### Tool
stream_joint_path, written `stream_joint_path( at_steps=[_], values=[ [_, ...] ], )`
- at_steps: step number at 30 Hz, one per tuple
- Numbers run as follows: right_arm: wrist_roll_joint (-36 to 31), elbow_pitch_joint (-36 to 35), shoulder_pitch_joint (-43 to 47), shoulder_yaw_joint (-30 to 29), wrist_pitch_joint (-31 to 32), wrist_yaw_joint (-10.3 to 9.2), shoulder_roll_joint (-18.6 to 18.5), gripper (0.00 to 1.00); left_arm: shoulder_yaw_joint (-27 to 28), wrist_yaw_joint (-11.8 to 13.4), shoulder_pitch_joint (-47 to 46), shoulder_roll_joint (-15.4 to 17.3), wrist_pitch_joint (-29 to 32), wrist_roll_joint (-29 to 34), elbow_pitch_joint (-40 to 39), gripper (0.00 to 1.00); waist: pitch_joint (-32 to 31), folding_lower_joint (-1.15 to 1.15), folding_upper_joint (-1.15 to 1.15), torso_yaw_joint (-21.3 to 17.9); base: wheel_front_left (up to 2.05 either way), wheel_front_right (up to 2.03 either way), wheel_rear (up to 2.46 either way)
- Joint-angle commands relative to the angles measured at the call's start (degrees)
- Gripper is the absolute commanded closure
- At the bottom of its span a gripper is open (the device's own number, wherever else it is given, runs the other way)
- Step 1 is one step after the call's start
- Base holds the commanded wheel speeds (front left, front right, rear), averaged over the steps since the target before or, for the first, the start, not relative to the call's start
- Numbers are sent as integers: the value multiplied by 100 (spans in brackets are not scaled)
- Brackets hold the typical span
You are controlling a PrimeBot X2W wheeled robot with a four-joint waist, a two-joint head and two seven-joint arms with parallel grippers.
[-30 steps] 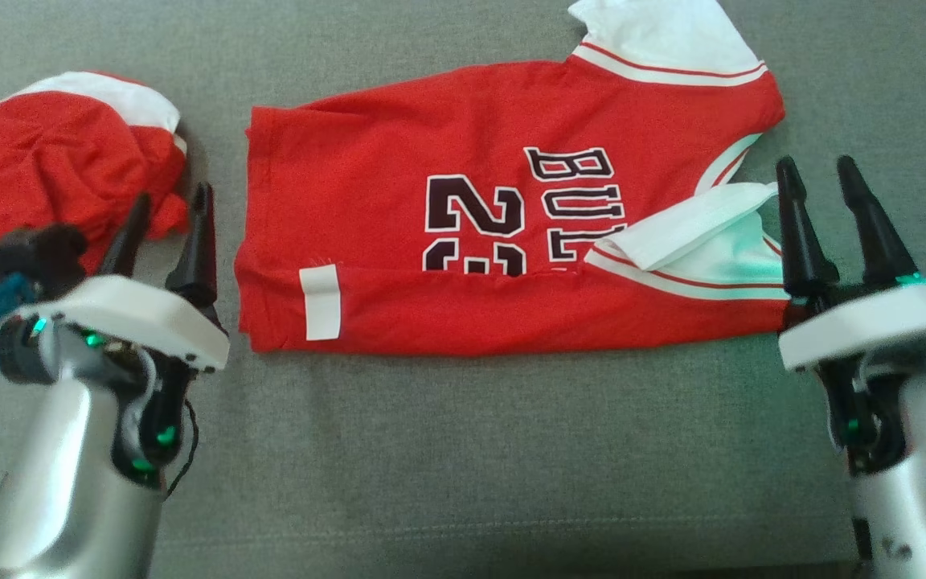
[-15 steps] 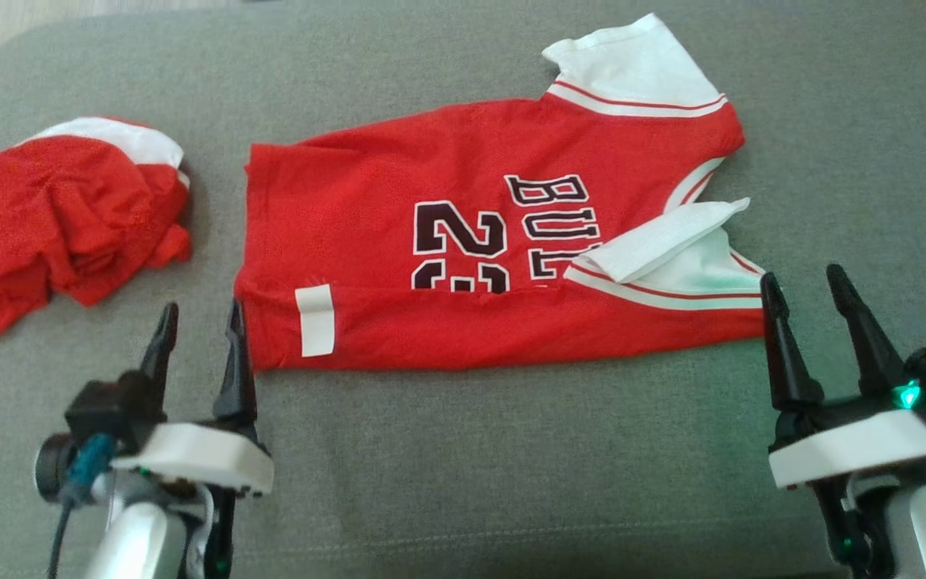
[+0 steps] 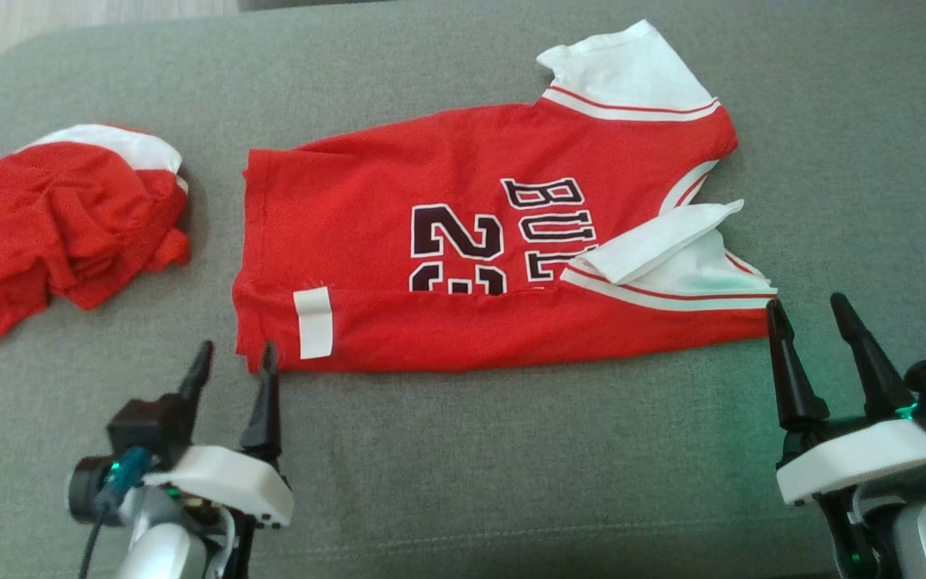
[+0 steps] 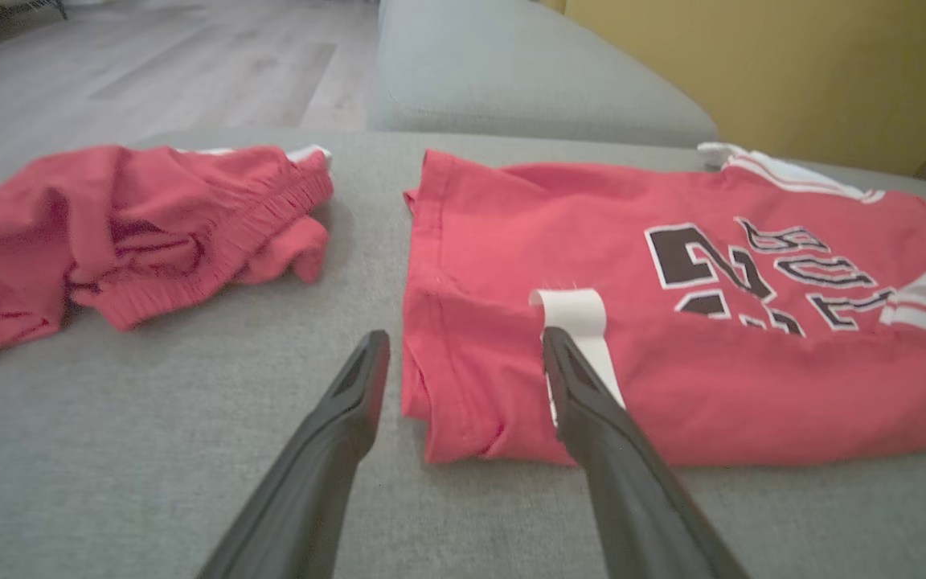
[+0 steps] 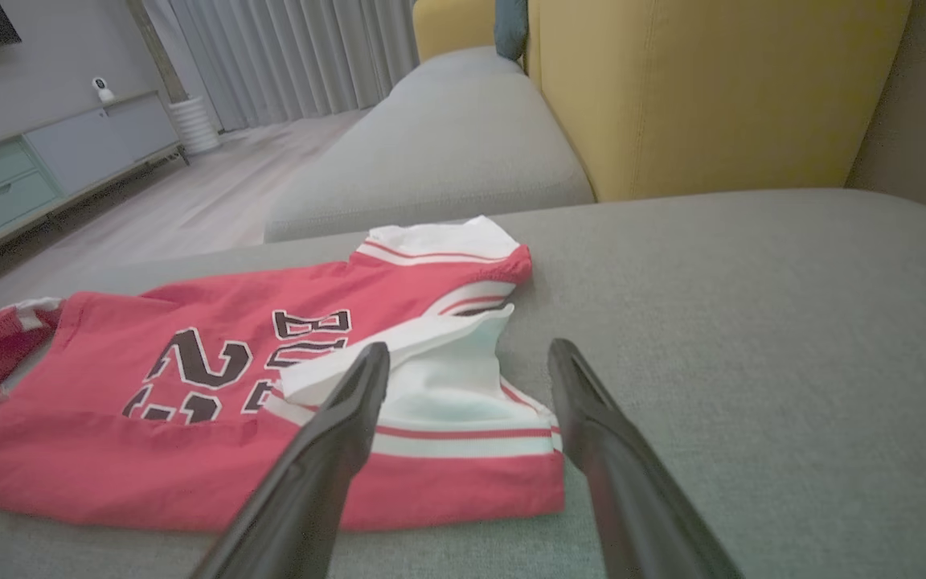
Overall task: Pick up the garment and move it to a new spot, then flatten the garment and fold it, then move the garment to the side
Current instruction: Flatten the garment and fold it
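The garment (image 3: 447,241) is a red jersey with white sleeves and black lettering, lying flat on the grey cushion with its near long edge folded over. My left gripper (image 3: 235,359) stands open at the jersey's near left corner (image 4: 463,426), empty, its fingertips just short of the hem. My right gripper (image 3: 806,311) is open and empty at the near right corner, by the white sleeve (image 5: 463,386). A white label (image 3: 313,322) shows on the folded edge.
A crumpled pair of red shorts (image 3: 53,225) lies to the left of the jersey (image 4: 133,225). The grey cushion (image 3: 511,466) has bare fabric in front of the jersey. A yellow chair back (image 5: 712,88) stands beyond the cushion.
Both grippers have drawn back toward the near edge of the jersey, staying open; the left one has also shifted right to the corner. The camera tilted, so the whole scene sits lower.
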Motion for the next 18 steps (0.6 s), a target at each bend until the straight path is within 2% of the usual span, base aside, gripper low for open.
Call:
stream_joint_path(
  at_steps=[1,11,18],
  values=[
    [13,-130,-88,66,35,23,-69,0,144,-34,-272,62,14,-26,-96,0,39,0,0,2,0,0,0],
    [153,680,-534,-53,334,23,-301,0,-12,-465,-813,-22,334,-346,681,0,466,0,0,79,0,0,0],
    [375,1168,-925,-26,886,23,-332,0,-54,-676,-1036,-31,642,-570,1037,0,615,0,0,78,0,0,0]
  ],
)
